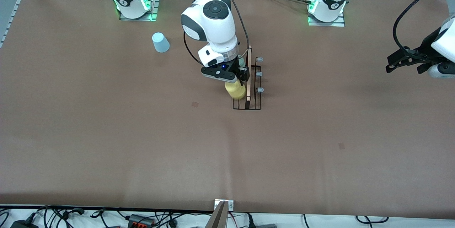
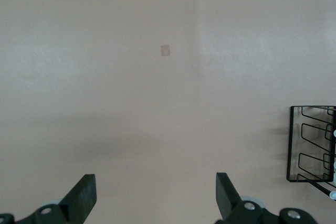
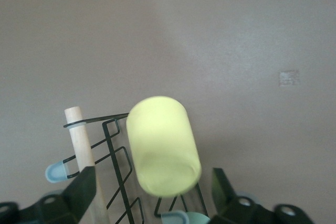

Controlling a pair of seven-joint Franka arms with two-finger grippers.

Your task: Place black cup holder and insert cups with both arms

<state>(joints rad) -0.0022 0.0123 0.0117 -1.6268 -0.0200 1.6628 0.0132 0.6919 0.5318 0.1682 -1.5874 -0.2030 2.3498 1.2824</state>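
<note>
Brown covering runs across the whole tabletop (image 1: pixel 320 142), and I see the black cup holder (image 1: pixel 253 79) standing near its middle, wooden rod (image 1: pixel 249 73) along the top and blue-grey tipped pegs (image 1: pixel 260 74) sticking out toward the left arm's end. My right gripper (image 1: pixel 237 76) sits over the holder, on the side toward the right arm's end. The yellow cup (image 3: pixel 163 145) hangs on the rack just beside the rod, at the end nearer the front camera. From the right wrist view I read the right gripper's fingers (image 3: pixel 83 187) as spread wide either side of the yellow cup, with a gap on both sides and nothing pinched. A bit of the sage green cup (image 3: pixel 197 217) peeks out between them. The light blue cup (image 1: pixel 160 42) stands upside down, well apart, toward the right arm's base. My left gripper (image 1: pixel 403 63) waits over the left arm's end of the tabletop, fingers (image 2: pixel 84 195) wide apart and empty.
</note>
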